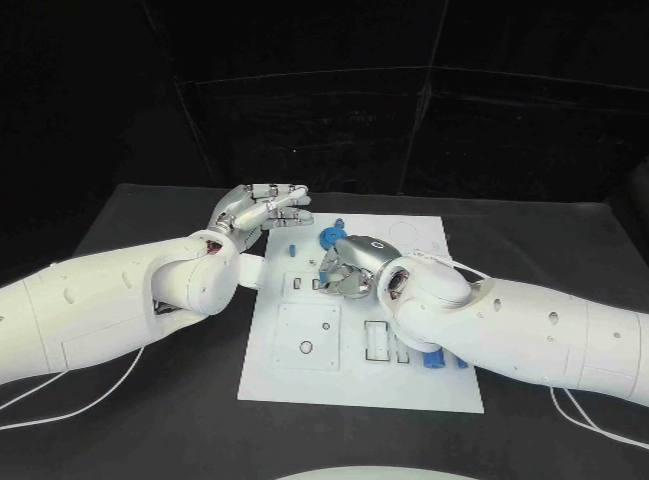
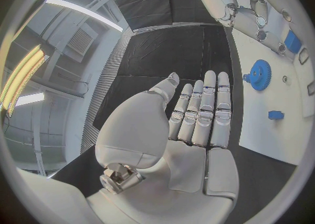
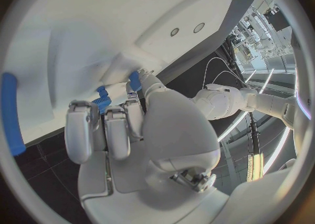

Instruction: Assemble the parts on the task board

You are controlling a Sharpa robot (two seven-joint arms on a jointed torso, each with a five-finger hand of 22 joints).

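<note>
The white task board (image 1: pixel 313 385) lies in the middle of the black table. A blue gear (image 1: pixel 334 236) sits near its far edge, with a small blue part (image 1: pixel 291 246) beside it. My right hand (image 1: pixel 350 268) is bent down over the board's far half. Its curled fingers (image 3: pixel 118 129) and thumb pinch a small blue part (image 3: pixel 134 80) well above the board. The left wrist view shows that blue part (image 2: pixel 293 41) at the right hand's fingertips. My left hand (image 1: pixel 259 210) hovers off the board's far left corner, fingers (image 2: pixel 205 109) straight and holding nothing.
Several blue pegs (image 1: pixel 434 360) lie on the board's right side, next to my right forearm. A long blue peg (image 3: pixel 10 113) lies on the board near the right hand. Rectangular recesses (image 1: pixel 307 338) mark the board's near half. Black table surrounds the board.
</note>
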